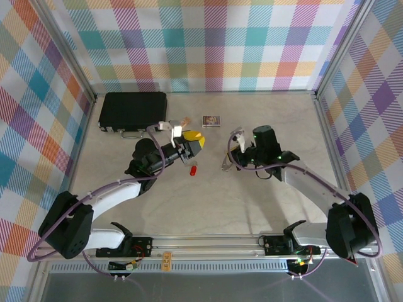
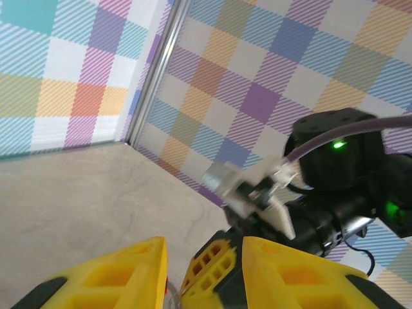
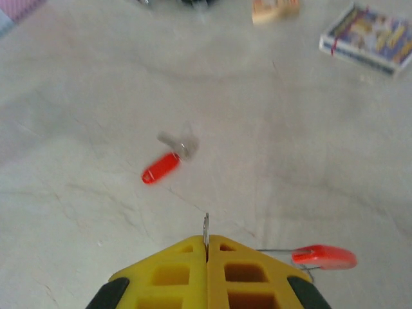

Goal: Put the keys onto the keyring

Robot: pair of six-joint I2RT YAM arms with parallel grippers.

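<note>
Right wrist: 1 key (image 3: 159, 168), 1 keyring (image 3: 324, 256)

Both arms reach from the bottom corners toward mid-frame. The left gripper (image 1: 195, 143) points roughly level at the right arm, yellow fingers (image 2: 109, 277) parted. The right gripper (image 3: 207, 243) has its fingers pressed together, pinching the keyring (image 3: 324, 256).

My 2 arms, the left arm (image 1: 116, 192) and the right arm (image 1: 315, 189), have white shells over black joints, and each trails a purple-grey cable (image 2: 360, 127). The fingers (image 3: 187, 254) are yellow with square cut-outs and black edging. Green lights (image 2: 337, 145) glow on the right wrist housing.
</note>
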